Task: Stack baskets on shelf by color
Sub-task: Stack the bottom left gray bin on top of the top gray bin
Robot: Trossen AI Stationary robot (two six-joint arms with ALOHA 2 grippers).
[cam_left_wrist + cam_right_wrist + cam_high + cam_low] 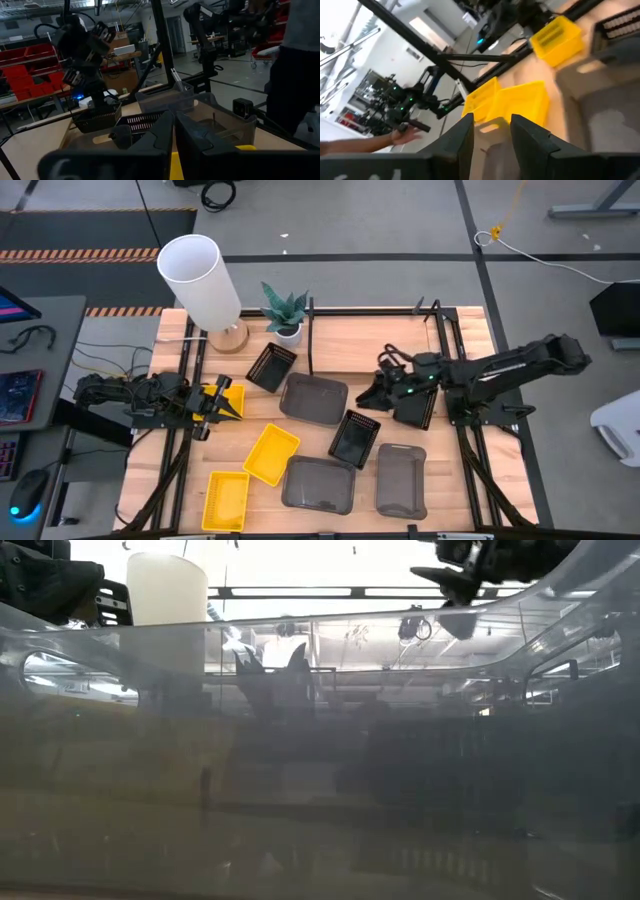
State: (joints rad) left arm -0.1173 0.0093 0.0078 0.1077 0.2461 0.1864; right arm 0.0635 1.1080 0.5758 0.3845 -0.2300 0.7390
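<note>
High view: both arms over table, sorting not done yet.
L gripper [222, 402] sits at the lamp-side edge, fingers pressed nearly together above a yellow basket [231, 399], nothing held. R gripper [378, 388] hovers well across from the lamp, by a black basket [414, 408]; jaws part spread, nothing visibly held. Other baskets lie loose on the table [470, 480]: black basket [313, 399] nearest the lamp, more yellow, black and grey farther out. Shelf frame [311, 335] beside the plant [286, 311], next to the lamp [203, 282], nothing stacked in it.
</note>
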